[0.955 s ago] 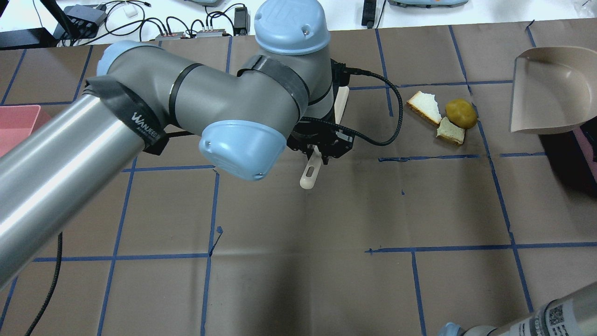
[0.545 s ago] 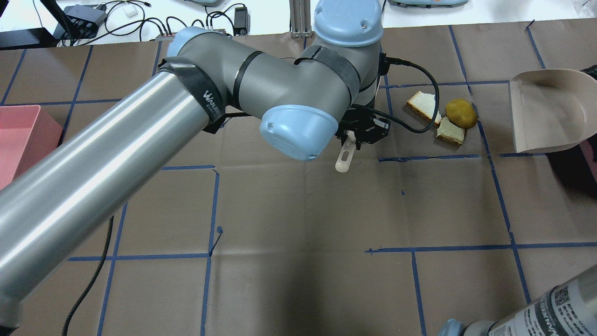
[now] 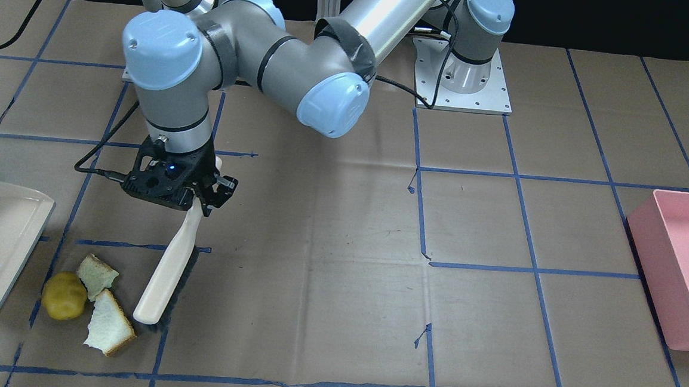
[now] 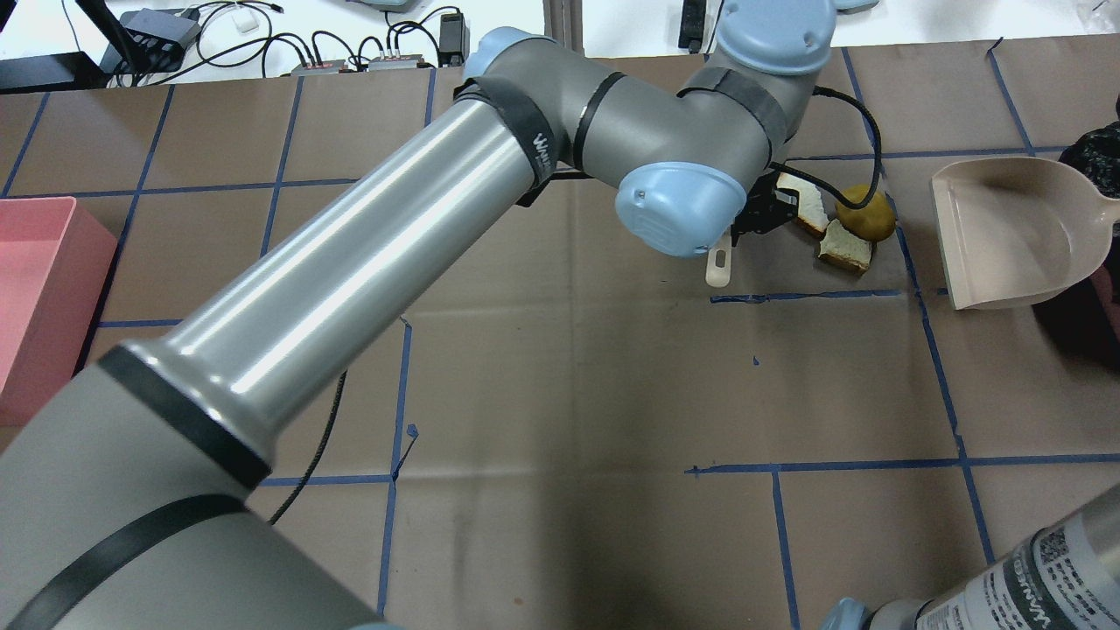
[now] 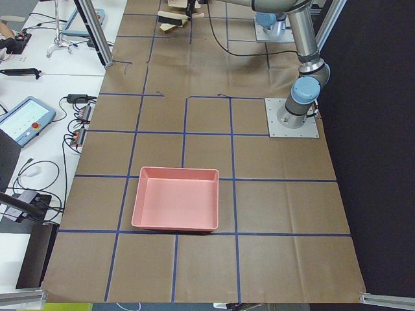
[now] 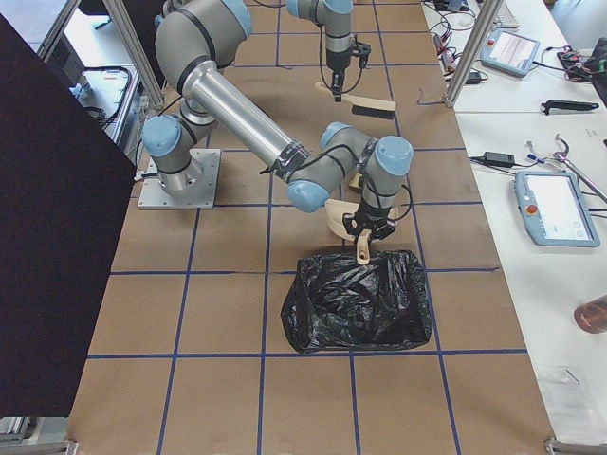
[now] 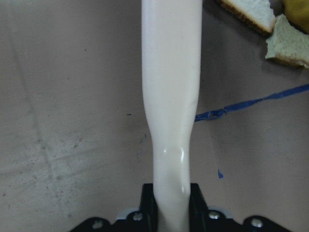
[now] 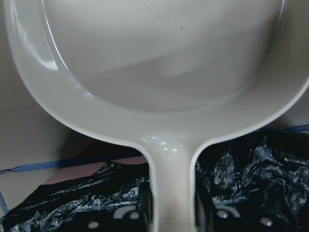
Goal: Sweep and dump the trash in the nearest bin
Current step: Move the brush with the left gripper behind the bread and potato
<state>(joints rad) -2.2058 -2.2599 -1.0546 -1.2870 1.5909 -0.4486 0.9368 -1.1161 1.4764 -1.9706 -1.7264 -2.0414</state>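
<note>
The trash lies together on the brown table: a yellow-brown potato (image 4: 866, 214) and two white bread pieces (image 4: 846, 246) (image 4: 809, 203). They also show in the front view as the potato (image 3: 63, 304) and bread (image 3: 108, 324) (image 3: 96, 275). My left gripper (image 3: 197, 199) is shut on a cream-handled brush (image 3: 163, 278), whose head is held above the table near the bread. The brush handle (image 7: 171, 96) fills the left wrist view. My right gripper (image 8: 171, 208) is shut on the handle of a beige dustpan (image 4: 1015, 232), which sits on the potato's other side, a short gap away.
A black trash bag (image 6: 356, 299) lies just behind the dustpan, on the robot's right. A pink bin (image 4: 39, 297) stands at the table's far left end. Blue tape lines grid the table. Cables and devices lie beyond the far edge.
My left arm has swung right with the brush, from mid-table to near the bread. The dustpan has shifted left and slightly nearer, closer to the potato. The trash has not moved.
</note>
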